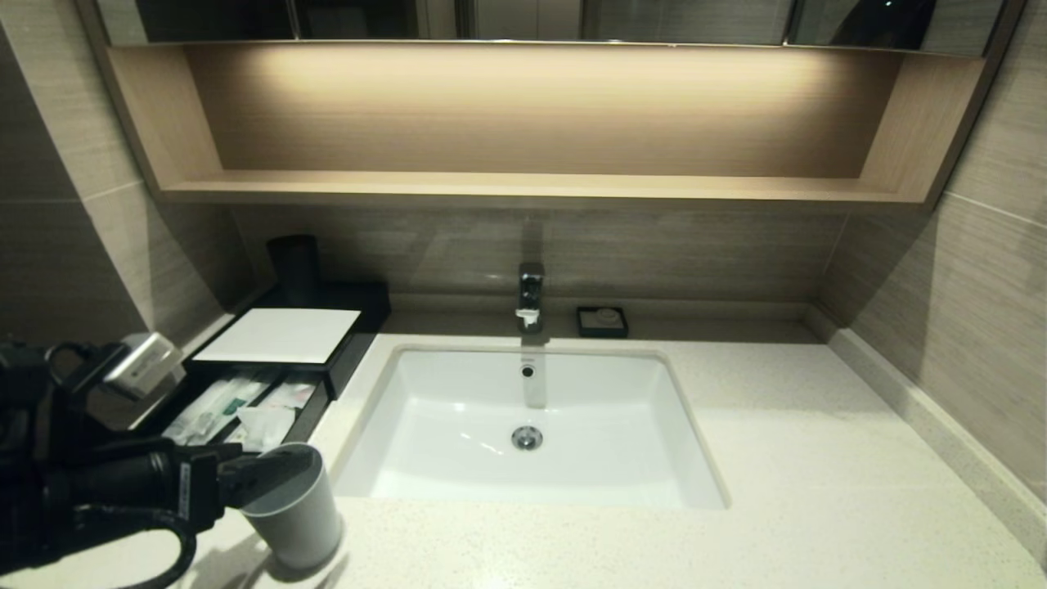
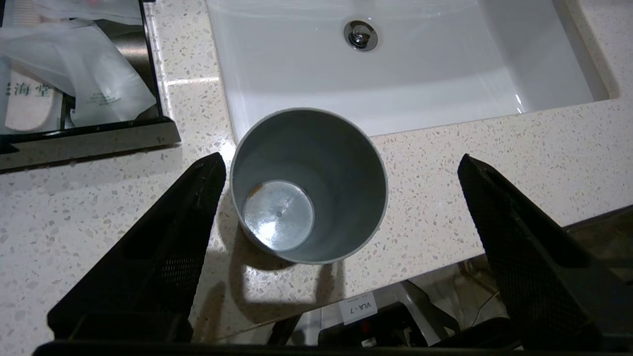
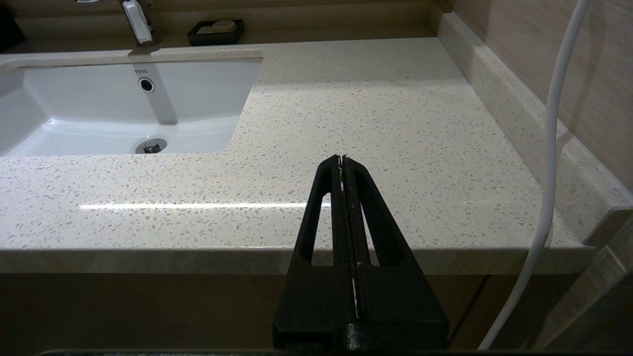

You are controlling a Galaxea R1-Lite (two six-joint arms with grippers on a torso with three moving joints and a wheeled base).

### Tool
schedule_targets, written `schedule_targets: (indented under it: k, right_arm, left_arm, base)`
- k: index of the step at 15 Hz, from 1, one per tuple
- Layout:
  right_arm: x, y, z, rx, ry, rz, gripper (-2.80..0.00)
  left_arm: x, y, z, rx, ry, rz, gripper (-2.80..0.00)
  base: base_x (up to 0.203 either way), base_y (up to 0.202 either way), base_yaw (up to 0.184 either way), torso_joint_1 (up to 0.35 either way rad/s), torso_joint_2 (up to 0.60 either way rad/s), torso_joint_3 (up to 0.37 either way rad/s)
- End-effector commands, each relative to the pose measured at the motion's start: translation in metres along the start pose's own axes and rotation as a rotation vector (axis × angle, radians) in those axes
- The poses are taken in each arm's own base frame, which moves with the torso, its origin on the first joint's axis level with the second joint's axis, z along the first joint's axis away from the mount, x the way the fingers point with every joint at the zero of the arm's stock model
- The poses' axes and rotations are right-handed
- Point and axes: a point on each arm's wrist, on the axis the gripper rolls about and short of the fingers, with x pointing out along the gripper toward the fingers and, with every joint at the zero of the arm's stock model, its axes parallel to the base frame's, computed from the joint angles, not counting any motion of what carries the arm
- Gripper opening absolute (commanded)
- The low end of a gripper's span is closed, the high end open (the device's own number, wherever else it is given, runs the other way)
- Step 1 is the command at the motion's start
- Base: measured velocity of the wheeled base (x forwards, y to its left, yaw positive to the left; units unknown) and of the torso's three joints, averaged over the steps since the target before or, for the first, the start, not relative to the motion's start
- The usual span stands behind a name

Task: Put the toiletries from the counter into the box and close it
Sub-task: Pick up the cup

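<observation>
Left gripper (image 2: 341,163): jaws spread wide, empty, straddling an upright grey cup (image 2: 307,185) at the lower left of the head view. Risk: either finger clipping the rim and tipping the cup toward the sink (image 1: 532,425).

Box (image 1: 282,335), left of centre: drawer (image 1: 237,405) pulled open, packets (image 1: 217,405) lying inside. Risk: pushing it shut could snag them.

Right gripper (image 3: 342,163): fingers pressed together, parked off the counter (image 3: 371,123) edge.

Packets (image 1: 219,406) apparently inside open box (image 1: 343,364)
</observation>
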Motion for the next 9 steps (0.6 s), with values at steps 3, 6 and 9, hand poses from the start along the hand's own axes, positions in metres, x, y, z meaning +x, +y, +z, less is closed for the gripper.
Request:
schedule_targets:
  k: [3,6,9]
  right_arm:
    - [0.0,0.0,0.0,0.001,0.0,0.0,-2.8]
    - [0.0,0.0,0.0,0.001,0.002,-0.001,-2.8]
    - [0.0,0.0,0.0,0.001,0.002,0.0,-2.8]
  left_arm:
    - [-0.015,-0.003,-0.027,0.003,-0.021,0.007,0.0]
    - [-0.013,-0.001,-0.045,0.024,-0.073,0.006,0.0]
    - [-0.013,-0.001,-0.052,0.036,-0.116,0.004,0.0]
  base:
    - [0.0,0.0,0.0,0.0,0.0,0.0]
    - [0.0,0.0,0.0,0.0,0.0,0.0]
    - [0.0,0.0,0.0,0.0,0.0,0.0]
